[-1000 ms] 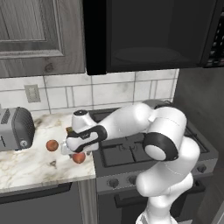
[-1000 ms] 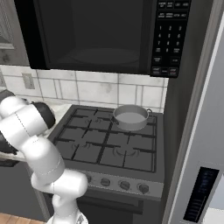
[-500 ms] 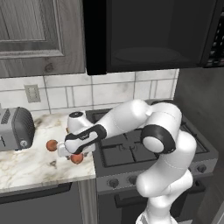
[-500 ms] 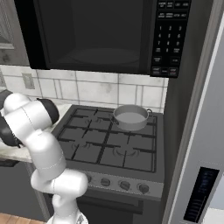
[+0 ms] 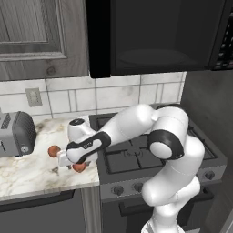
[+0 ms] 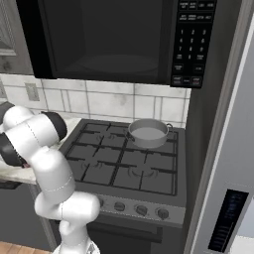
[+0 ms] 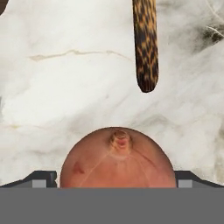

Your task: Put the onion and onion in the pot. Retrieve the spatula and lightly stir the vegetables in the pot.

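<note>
On the marble counter [image 5: 32,170] left of the stove [image 6: 129,161], we find the gripper [image 5: 75,163] lowered over one onion [image 7: 117,158], its jaws spread fully wide. From the hand view, the two dark fingertips [image 7: 41,178] sit on either side of that onion with a thin gap visible at the left flank only; we cannot tell whether either tip touches the skin. This onion is a smooth reddish-orange ball with a small puckered nub on top. Just beyond it lies the spatula [image 7: 145,43], a thin rod of mottled orange-brown wood with a rounded end, apart from the onion. We note a second onion [image 5: 54,150] resting near the grey toaster [image 5: 16,134]. We see the pot [image 6: 148,132], shallow grey metal with low walls, on the stove's back right burner.
</note>
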